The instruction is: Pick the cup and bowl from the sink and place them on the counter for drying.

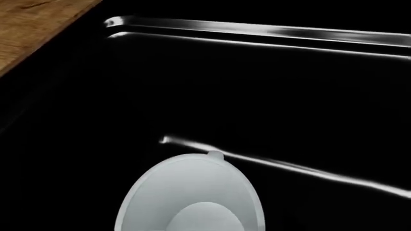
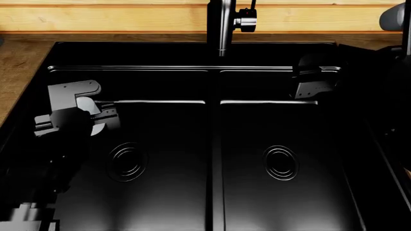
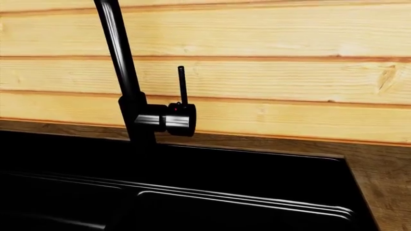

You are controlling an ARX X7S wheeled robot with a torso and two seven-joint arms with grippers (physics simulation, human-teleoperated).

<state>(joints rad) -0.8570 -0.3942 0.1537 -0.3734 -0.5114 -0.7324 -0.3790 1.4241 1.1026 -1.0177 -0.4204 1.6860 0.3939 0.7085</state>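
Note:
The white cup (image 1: 192,197) fills the near edge of the left wrist view, its mouth facing the camera, right where the jaws sit. From the head, my left gripper (image 2: 77,114) hangs over the back left of the black sink's (image 2: 192,48) left basin, open around the cup (image 2: 90,106), which shows as a white patch between the dark fingers. My right gripper (image 2: 311,79) hovers over the back of the right basin, and its jaws are too dark to read. Neither basin holds the bowl. A silver-grey rounded shape (image 2: 395,17) at the far right edge may be the bowl.
Wood-grain counter (image 2: 19,62) borders the sink on the left, back and right (image 3: 385,183). The tall black faucet (image 2: 220,24) rises at the back centre over the divider. Each basin has a round drain (image 2: 126,161) (image 2: 280,162). Pale wall planks (image 3: 257,72) stand behind.

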